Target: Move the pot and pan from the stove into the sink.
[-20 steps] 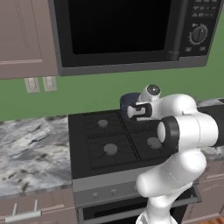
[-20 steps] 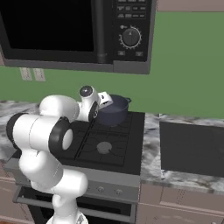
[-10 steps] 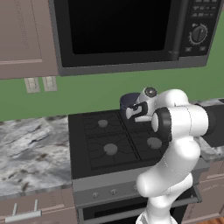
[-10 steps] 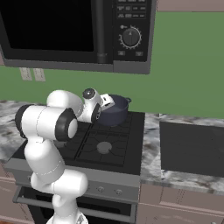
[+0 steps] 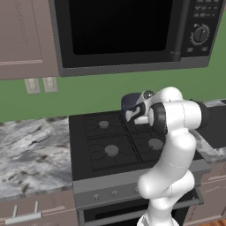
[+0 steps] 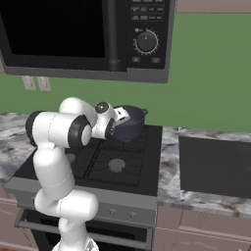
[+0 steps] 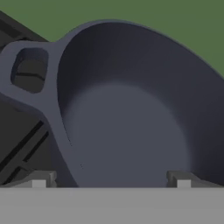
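The gripper [image 7: 111,178] stood with its fingers [image 7: 40,179] spread wide apart and closed on nothing. Between and just ahead of them lay the open mouth of the pot [image 7: 131,113], its near wall rising between the two tips and one loop handle [image 7: 27,72] off to the left. The pot sat on the back right burner of the stove [image 5: 110,141]. To grip soundly, in my judgement, one finger should pass inside the wall and one outside, descending squarely before closing. The forearm lay nearly level over the stove, hand pitched down toward the pot. The sink [image 6: 215,164] lay well apart, rightward.
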### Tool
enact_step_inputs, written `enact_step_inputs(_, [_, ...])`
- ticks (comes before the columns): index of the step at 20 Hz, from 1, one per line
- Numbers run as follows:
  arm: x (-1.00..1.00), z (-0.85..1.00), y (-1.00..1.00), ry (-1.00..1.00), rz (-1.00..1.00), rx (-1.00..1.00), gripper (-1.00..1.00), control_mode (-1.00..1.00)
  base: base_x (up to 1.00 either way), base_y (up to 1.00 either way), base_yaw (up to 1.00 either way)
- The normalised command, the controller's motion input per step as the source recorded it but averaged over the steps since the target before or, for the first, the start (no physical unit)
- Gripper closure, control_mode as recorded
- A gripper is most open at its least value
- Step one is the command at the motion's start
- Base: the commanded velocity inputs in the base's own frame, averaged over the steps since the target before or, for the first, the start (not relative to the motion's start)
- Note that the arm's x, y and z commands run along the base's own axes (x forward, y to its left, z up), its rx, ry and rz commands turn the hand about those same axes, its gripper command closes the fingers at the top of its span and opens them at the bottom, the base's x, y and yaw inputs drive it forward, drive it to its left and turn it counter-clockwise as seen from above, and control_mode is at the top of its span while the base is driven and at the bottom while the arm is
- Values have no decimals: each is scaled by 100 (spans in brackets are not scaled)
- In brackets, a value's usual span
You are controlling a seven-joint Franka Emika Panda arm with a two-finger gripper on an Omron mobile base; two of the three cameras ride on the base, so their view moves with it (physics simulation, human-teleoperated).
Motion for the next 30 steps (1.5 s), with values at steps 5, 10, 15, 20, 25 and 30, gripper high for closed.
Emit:
enact_step_inputs(5, [12,-13,0,0,0,-2,100,-100,0,0,0])
enact_step_inputs(10, [0,0,0,0,0,0,100,-100,0,0,0])
enact_step_inputs(15, [-2,4,0,-1,0,1,100,-100,0,0,0])
enact_step_inputs(20, [0,34,0,-1,0,7,100,-100,0,0,0])
enact_step_inputs(25, [-7,58,0,-1,0,9,100,-100,0,0,0])
enact_step_inputs(30, [-25,58,0,0,1,6,100,-100,0,0,0])
